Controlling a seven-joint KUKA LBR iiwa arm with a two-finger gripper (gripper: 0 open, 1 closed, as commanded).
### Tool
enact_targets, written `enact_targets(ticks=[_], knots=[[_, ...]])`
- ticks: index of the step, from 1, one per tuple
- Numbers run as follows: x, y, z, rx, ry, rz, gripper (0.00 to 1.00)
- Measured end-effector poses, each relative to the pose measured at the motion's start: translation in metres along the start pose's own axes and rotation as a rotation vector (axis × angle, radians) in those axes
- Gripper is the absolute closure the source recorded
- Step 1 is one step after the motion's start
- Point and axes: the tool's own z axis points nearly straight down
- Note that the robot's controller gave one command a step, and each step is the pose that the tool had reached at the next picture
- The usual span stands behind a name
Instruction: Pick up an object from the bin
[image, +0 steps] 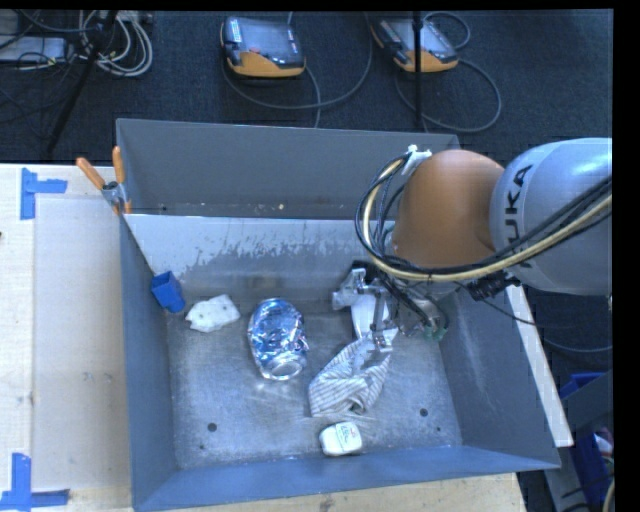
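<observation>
My gripper (379, 343) reaches down into the middle right of the bin. Its fingers are shut on the top corner of a grey-and-white striped cloth (345, 387). The cloth is drawn up into a peak at the fingertips, while its lower part lies bunched on the bin floor. Just left of the cloth lies a crushed blue-and-silver can (276, 339). A small white rounded thing (341, 438) rests near the front wall, below the cloth.
A crumpled white lump (212, 313) and a blue block (168, 292) lie at the bin's left side near the sloping wall. The arm with its orange cover and cables hangs over the bin's right rear part.
</observation>
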Motion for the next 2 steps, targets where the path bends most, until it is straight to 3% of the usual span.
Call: enact_targets(ticks=[1, 2], knots=[[0.022, -0.030, 0.001, -0.001, 0.007, -0.087, 0.00], [0.016, -0.023, 0.024, 0.000, 0.001, -0.178, 0.00]])
